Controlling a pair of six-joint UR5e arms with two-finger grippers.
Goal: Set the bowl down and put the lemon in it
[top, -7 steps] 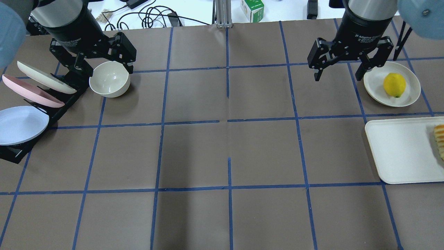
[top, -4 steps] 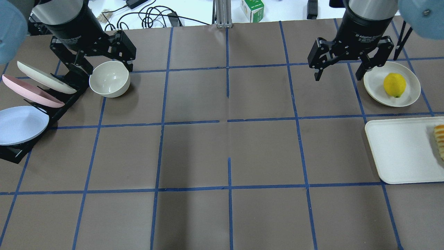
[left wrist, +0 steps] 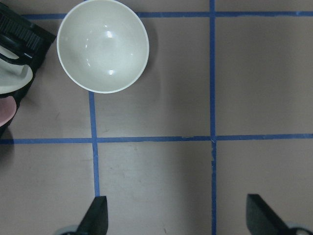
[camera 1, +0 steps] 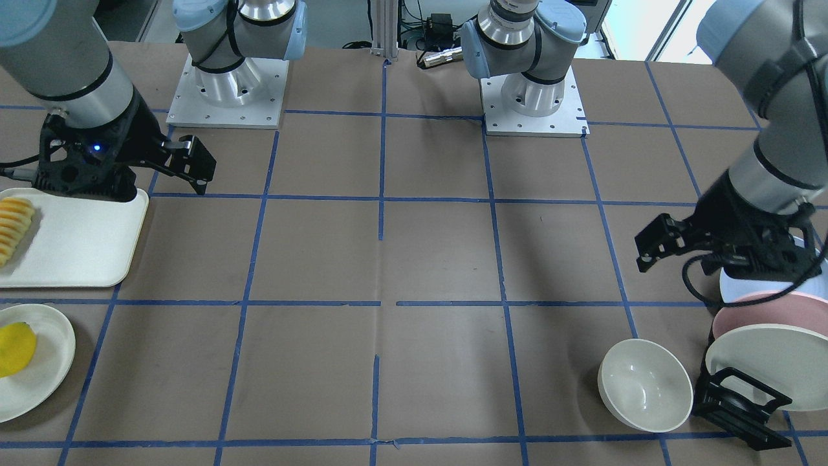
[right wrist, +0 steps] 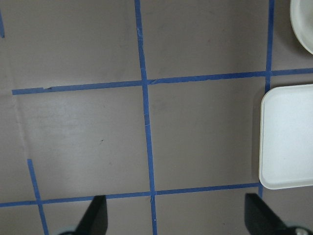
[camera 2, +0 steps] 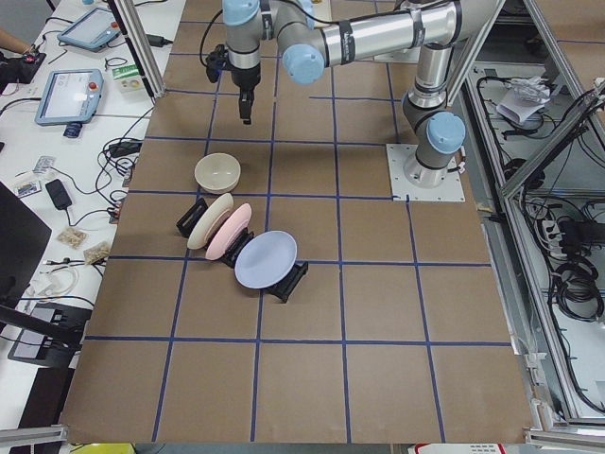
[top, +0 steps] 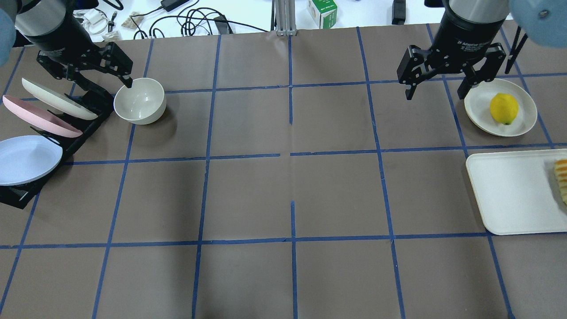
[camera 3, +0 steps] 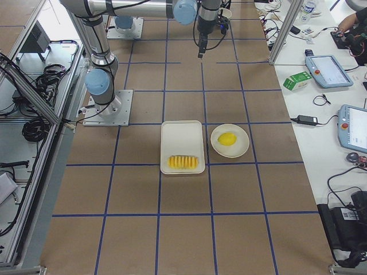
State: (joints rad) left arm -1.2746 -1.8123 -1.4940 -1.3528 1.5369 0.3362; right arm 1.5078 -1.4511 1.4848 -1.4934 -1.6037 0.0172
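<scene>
The cream-white bowl (top: 139,101) stands upright and empty on the brown table, right beside the plate rack; it also shows in the front view (camera 1: 645,384) and the left wrist view (left wrist: 102,45). The lemon (top: 503,108) lies on a small cream plate (top: 478,110) at the far right, also in the front view (camera 1: 14,349). My left gripper (top: 106,83) is open and empty, high over the rack end and the bowl's left rim. My right gripper (top: 436,94) is open and empty, just left of the lemon's plate.
A black rack (top: 88,126) holds a cream plate (top: 57,98), a pink plate (top: 40,116) and a light blue plate (top: 26,159). A cream tray (top: 514,190) with sliced ridged food (top: 561,177) lies in front of the lemon's plate. Cables and a green carton (top: 322,12) lie beyond the far edge.
My left gripper has moved left, from straddling over the bowl to over the rack end and bowl's left rim. My right gripper shifted slightly away. Bowl and lemon have not moved.
</scene>
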